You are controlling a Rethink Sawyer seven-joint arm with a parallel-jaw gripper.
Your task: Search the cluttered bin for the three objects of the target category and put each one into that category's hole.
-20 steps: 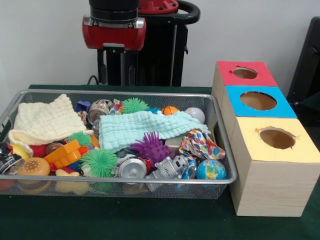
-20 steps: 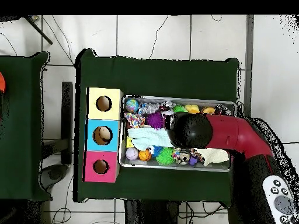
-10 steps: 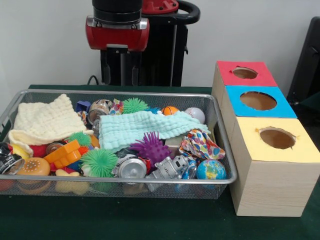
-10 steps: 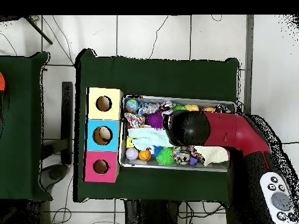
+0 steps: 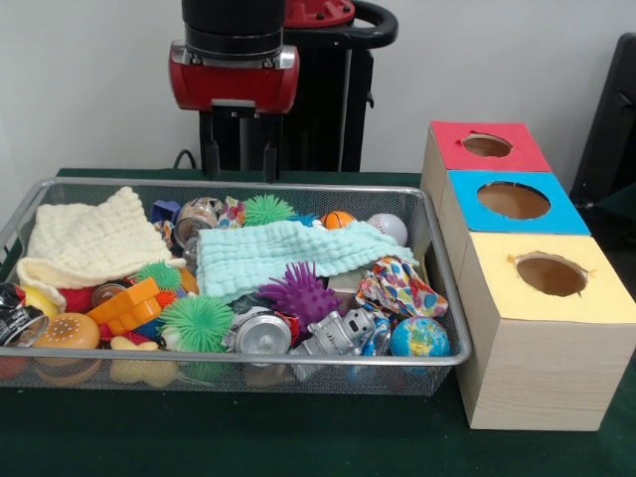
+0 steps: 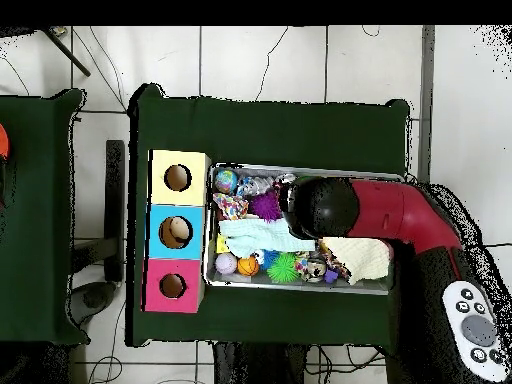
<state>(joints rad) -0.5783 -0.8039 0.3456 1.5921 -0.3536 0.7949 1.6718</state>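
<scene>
My gripper [image 5: 241,164] hangs open and empty above the middle of the wire mesh bin [image 5: 449,298]. The bin is packed with toys: a purple spiky ball [image 5: 299,292], green spiky balls [image 5: 196,322], an orange basketball [image 5: 339,220], a white baseball [image 5: 388,229] and a globe ball [image 5: 418,337]. A mint cloth [image 5: 278,250] and a cream cloth [image 5: 89,238] cover more items. In the overhead view the arm's head [image 6: 322,207] hides the middle of the bin [image 6: 300,168]. Beside the bin stand three boxes with holes: red [image 5: 487,145], blue [image 5: 513,201] and yellow [image 5: 551,275].
A patterned cloth [image 5: 397,286], a silver toy robot [image 5: 333,336], a tin can [image 5: 260,333] and orange plastic pieces [image 5: 124,304] fill the bin's near side. The boxes rise above the bin's rim. A dark object [image 5: 614,109] stands at the right edge.
The arm's head has shifted across the bin away from the robot's base, uncovering more of the cream cloth. In the front view the gripper sits slightly lower.
</scene>
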